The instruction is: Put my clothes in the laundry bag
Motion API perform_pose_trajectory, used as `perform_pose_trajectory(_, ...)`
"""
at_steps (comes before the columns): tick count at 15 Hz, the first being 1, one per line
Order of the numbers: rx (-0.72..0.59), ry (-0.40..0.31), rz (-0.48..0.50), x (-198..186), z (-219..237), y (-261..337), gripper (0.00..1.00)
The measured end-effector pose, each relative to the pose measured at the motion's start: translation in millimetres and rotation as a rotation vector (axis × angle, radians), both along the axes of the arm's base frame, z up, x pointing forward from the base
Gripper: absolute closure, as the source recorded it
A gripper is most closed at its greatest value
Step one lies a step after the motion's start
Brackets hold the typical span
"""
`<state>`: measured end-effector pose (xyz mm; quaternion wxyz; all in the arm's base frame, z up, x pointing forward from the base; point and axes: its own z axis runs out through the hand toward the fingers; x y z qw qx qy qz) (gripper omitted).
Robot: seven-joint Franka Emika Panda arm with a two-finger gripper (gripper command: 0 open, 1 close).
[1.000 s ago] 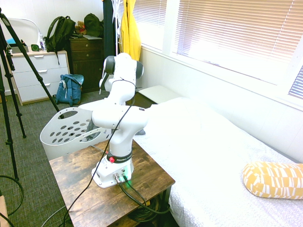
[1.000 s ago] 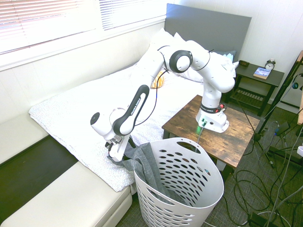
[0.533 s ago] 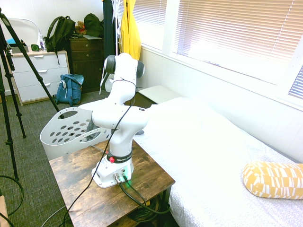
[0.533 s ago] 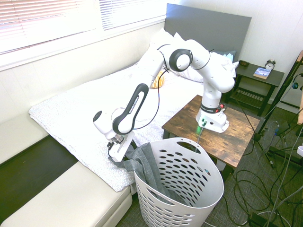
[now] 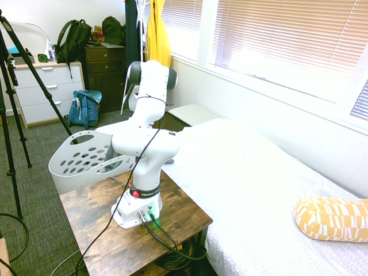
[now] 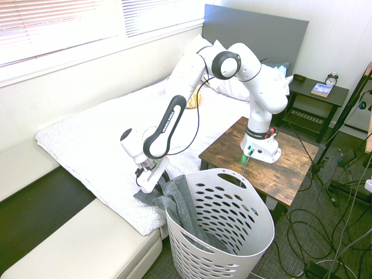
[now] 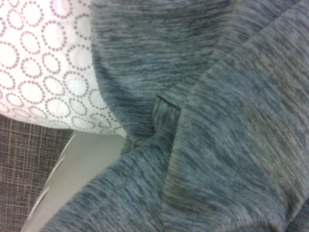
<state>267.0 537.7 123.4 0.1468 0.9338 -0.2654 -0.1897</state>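
Risen and swung nearer the white perforated plastic laundry basket (image 6: 224, 232); claw (image 6: 152, 185) at soft dark grey garment (image 6: 180, 200) draped over rim, grip impossible to tell.

Place: a lived-in home bedroom.
Bed: white-covered bed (image 5: 259, 178) with a grey headboard (image 6: 256, 32) and a yellow patterned pillow (image 5: 332, 218).
Windows: slatted blinds (image 5: 287, 40) along one wall.
Storage: dark wooden dresser (image 5: 106, 72), white drawers (image 5: 43, 92), nightstand (image 6: 317, 96) with a clock (image 6: 331, 79).
Belongings: yellow jacket (image 5: 157, 37) hanging, blue backpack (image 5: 84, 108) on carpet, white laundry basket (image 6: 224, 232).
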Motion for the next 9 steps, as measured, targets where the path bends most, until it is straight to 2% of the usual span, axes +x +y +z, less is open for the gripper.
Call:
perform_pose_trajectory(4, 0.025, -0.018, -0.019, 0, 18, -11, 1.00)
perform_pose_trajectory(9, 0.063, -0.071, -0.008, -10, 92, -10, 1.00)
